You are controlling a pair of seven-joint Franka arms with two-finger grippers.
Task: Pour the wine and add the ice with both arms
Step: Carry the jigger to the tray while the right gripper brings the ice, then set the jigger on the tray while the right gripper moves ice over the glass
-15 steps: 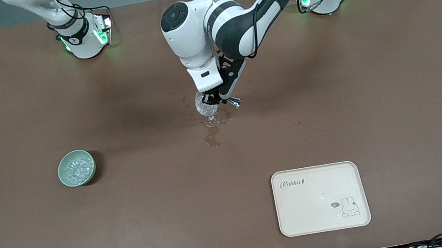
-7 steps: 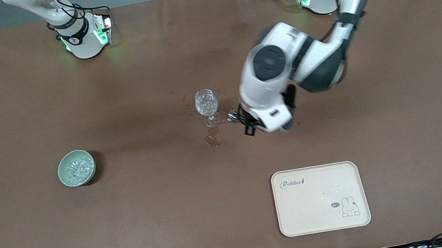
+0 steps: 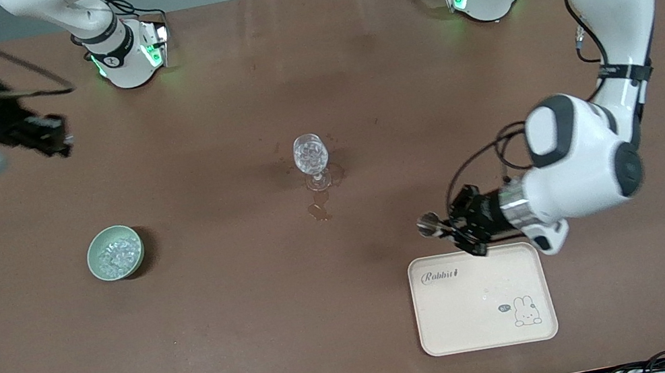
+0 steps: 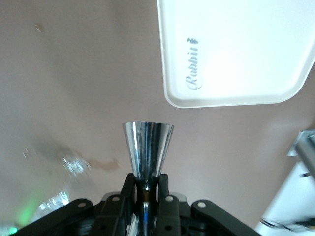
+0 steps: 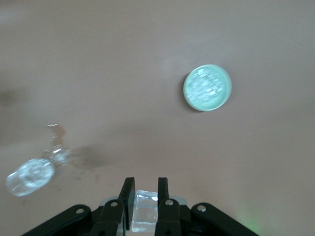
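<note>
Ice (image 3: 115, 255) lay as small shiny bits in the green bowl (image 3: 92, 246), toward the right arm's end of the worktop (image 3: 236, 340). Since the earlier pictures the left claw (image 3: 439, 229) had swung away from the glass (image 3: 310, 157) and now hung just over the edge of the tray (image 3: 467, 327), shut tight on a shiny metal cup (image 4: 147, 152). The right claw (image 5: 143, 197), only partly in sight before, had come in high over the worktop, pinching one clear ice cube (image 5: 144, 210).

One glass (image 3: 311, 156), one bowl (image 3: 115, 253), one tray (image 3: 482, 298).
</note>
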